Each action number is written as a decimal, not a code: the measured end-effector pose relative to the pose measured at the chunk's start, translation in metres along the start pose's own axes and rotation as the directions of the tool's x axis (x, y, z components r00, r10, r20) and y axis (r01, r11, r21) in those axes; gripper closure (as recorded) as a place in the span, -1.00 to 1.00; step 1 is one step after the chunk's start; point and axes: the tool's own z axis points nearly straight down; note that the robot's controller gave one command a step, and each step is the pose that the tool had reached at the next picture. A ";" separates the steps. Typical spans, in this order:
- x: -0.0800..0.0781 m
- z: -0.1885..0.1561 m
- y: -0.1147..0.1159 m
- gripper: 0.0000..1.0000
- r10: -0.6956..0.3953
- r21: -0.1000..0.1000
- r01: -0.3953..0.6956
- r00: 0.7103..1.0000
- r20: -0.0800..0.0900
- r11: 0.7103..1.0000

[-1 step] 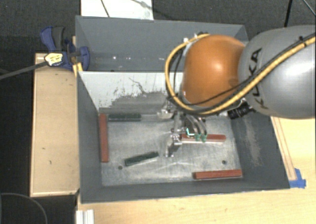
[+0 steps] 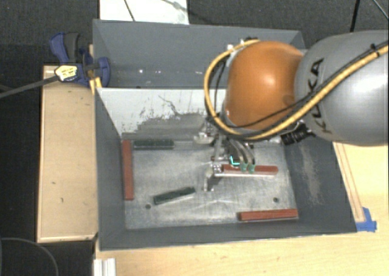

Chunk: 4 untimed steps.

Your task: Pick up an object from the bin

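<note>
My gripper (image 2: 214,174) hangs under the orange wrist cover, low over the middle of the bin floor. It is at the left end of a red-brown flat stick (image 2: 260,170) that lies level and runs off to the right. Whether it touches that stick I cannot tell. A dark green stick (image 2: 174,196) lies slanted on the floor just below and left of the gripper.
Another red-brown stick (image 2: 267,214) lies near the front right. A third red-brown stick (image 2: 127,169) stands along the left wall, and a second dark green stick (image 2: 153,144) lies at the back left. The arm and its cover hide the back right of the bin.
</note>
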 end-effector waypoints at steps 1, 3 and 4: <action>0.004 0.039 0.001 -1.00 -0.013 -0.002 0.013 1.000 0.009 1.000; 0.018 0.148 0.013 1.00 -0.212 -0.001 0.212 0.977 0.004 0.977; -0.011 -0.034 -0.015 1.00 -0.230 0.002 0.230 0.973 0.010 0.973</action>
